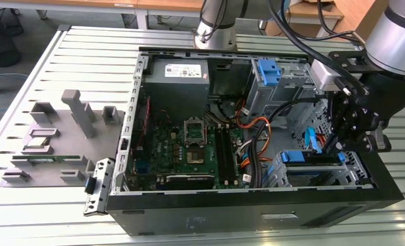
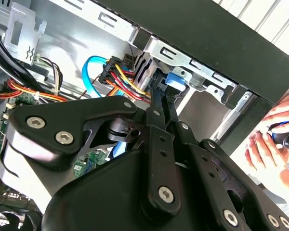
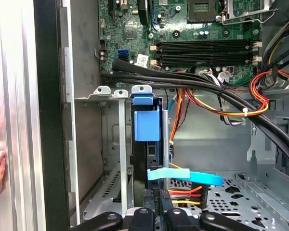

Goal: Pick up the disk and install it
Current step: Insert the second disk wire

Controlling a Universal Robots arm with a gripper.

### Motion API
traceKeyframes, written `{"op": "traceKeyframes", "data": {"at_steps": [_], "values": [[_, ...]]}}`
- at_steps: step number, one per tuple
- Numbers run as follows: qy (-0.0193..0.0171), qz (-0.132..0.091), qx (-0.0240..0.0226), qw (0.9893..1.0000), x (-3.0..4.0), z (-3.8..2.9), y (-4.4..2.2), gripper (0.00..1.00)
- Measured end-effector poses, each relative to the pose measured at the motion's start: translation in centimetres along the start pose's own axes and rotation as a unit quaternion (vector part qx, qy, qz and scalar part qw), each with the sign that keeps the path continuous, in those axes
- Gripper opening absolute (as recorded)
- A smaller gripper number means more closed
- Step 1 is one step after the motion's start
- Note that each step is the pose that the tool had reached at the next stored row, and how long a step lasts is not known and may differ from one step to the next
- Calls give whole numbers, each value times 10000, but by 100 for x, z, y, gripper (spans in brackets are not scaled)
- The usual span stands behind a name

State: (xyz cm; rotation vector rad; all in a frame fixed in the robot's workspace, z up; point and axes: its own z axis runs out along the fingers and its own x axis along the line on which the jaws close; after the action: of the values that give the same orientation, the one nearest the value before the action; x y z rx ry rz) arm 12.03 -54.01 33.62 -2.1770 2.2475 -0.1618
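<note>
The disk (image 1: 302,157) stands on edge in the metal drive cage (image 1: 356,169) at the computer case's corner, on the exterior view's right. Its blue rail and tab (image 3: 147,120) face the first wrist view, with the dark drive body below them. My gripper (image 1: 333,149) hangs straight over that cage. In the second wrist view its two black fingers (image 2: 156,115) lie pressed together, and the gripper (image 2: 160,94) ends right at the disk's blue rail (image 2: 176,79). In the first wrist view the gripper (image 3: 156,207) sits at the disk's near edge, shut, with nothing visible between the fingers.
A blue data cable (image 3: 192,177) and red-yellow-orange wires (image 3: 183,195) run beside the gripper. Thick black cables (image 3: 192,82) cross above the cage. The motherboard (image 1: 188,148), a grey power supply (image 1: 182,72) and another blue bracket (image 1: 267,69) fill the case. A person's hand (image 2: 274,139) rests outside it.
</note>
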Motion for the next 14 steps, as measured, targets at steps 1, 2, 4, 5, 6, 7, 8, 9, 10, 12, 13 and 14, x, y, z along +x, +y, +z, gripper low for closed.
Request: {"op": "traceKeyframes", "data": {"at_steps": [1,2,4,5,6,7,8,9,10,12,13,14], "values": [[1,0,0,10000,0,1,1,16],[2,0,0,10000,1,2,2,16],[1,0,0,10000,1,2,4,16],[0,1,0,10000,1,3,9,16],[0,1,0,10000,1,3,13,16],[0,0,0,10000,1,3,17,16],[0,0,0,10000,1,3,21,16],[1,0,0,10000,1,4,22,16],[1,-1,0,10000,0,7,23,16],[1,0,0,10000,0,15,25,16],[2,0,0,10000,0,18,26,16],[1,0,0,10000,0,20,26,16]]}}
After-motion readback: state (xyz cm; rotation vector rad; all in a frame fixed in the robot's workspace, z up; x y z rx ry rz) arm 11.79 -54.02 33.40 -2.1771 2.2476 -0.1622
